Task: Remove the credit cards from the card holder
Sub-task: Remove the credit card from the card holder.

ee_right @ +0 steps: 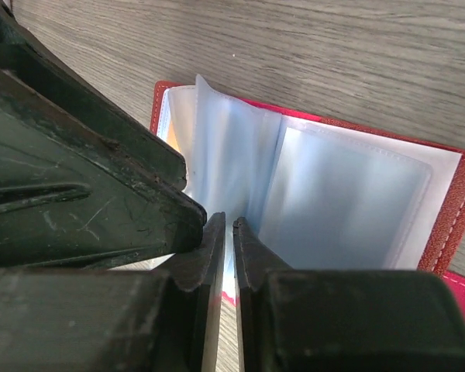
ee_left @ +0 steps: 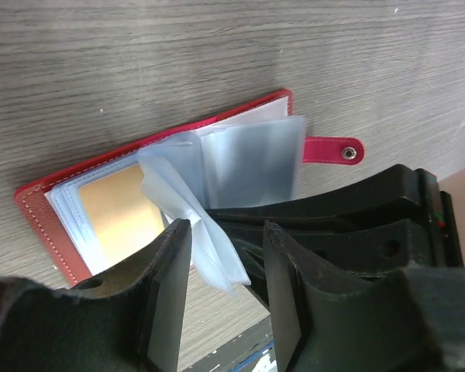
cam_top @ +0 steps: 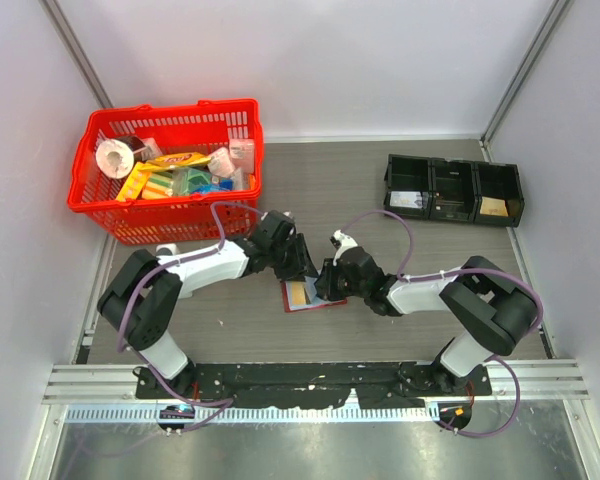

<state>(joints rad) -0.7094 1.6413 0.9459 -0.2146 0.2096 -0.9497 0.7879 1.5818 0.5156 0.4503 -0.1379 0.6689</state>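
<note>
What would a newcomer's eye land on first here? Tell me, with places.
The red card holder lies open mid-table, a tan card showing in one pocket. Both grippers meet over it: the right gripper pinches a clear sleeve, and the left gripper is open beside it. A full red basket sits at the far left.

No readable text, labels or numbers anywhere.
Printed packets (cam_top: 175, 160) in the red plastic basket (cam_top: 170, 107) are too small to read; the red folding card holder (ee_left: 39, 205) and its tan card (ee_left: 120, 205) look blank.
</note>
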